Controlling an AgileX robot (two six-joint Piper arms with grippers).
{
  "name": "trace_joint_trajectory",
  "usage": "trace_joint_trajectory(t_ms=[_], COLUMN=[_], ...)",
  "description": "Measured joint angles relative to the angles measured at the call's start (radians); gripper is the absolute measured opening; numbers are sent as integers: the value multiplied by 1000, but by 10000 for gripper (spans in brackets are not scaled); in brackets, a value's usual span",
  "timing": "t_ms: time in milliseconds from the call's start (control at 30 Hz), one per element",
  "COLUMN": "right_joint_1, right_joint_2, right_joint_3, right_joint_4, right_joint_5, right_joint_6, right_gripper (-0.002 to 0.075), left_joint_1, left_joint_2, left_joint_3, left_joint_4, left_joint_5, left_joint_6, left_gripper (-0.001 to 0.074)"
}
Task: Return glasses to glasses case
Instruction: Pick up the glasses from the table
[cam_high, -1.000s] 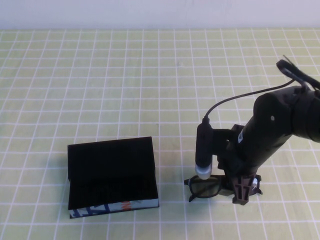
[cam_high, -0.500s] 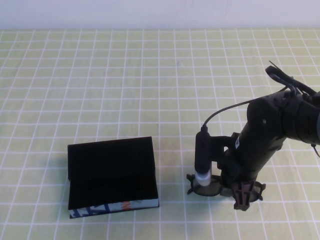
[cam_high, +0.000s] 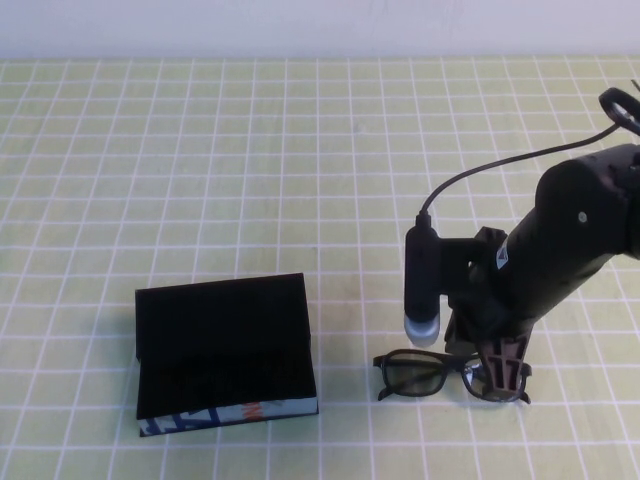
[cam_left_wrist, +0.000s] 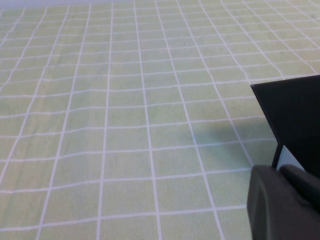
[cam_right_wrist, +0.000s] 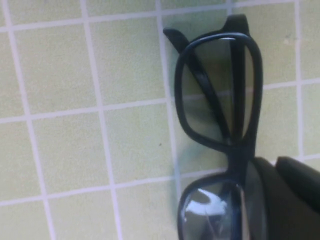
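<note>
The glasses (cam_high: 425, 372) are black and thick-rimmed, and lie folded on the green checked cloth, right of the glasses case (cam_high: 225, 350). The case is a black box with its lid open and a blue-grey front edge with an orange mark. My right gripper (cam_high: 503, 375) points down at the glasses' right end and is shut above the frame there. In the right wrist view the glasses (cam_right_wrist: 220, 100) fill the middle, and a dark finger (cam_right_wrist: 292, 200) lies over the near lens. My left gripper (cam_left_wrist: 285, 205) shows only as a dark mass beside the case's black lid (cam_left_wrist: 295, 120).
A green cloth with a white grid (cam_high: 250, 180) covers the table. A black cylindrical camera with a silver tip (cam_high: 422, 290) and a cable hang off the right arm above the glasses. A white wall runs along the far edge.
My right gripper has gone from wide open to shut above the glasses' right end. The arm shifted slightly right, so more of the glasses shows to its left.
</note>
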Motion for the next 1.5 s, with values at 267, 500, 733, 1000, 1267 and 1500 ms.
trace_joint_trajectory(t_ms=[267, 500, 733, 1000, 1267, 1500], right_joint_1=[0, 0, 0, 0, 2, 2], right_joint_2=[-7, 23, 98, 141, 133, 99], right_joint_3=[0, 0, 0, 0, -4, -40], right_joint_4=[13, 19, 19, 19, 26, 20], right_joint_5=[7, -2, -16, -27, -5, 33], right_joint_6=[0, 23, 23, 25, 25, 25], right_gripper=[55, 335, 314, 225, 42, 41], left_joint_1=[0, 0, 0, 0, 0, 0], left_joint_2=[0, 0, 0, 0, 0, 0], left_joint_3=[0, 0, 0, 0, 0, 0], left_joint_4=[-2, -2, 0, 2, 2, 2], left_joint_5=[0, 0, 0, 0, 0, 0], left_joint_6=[-4, -4, -4, -4, -6, -6], left_gripper=[-3, -3, -3, -3, -3, -3])
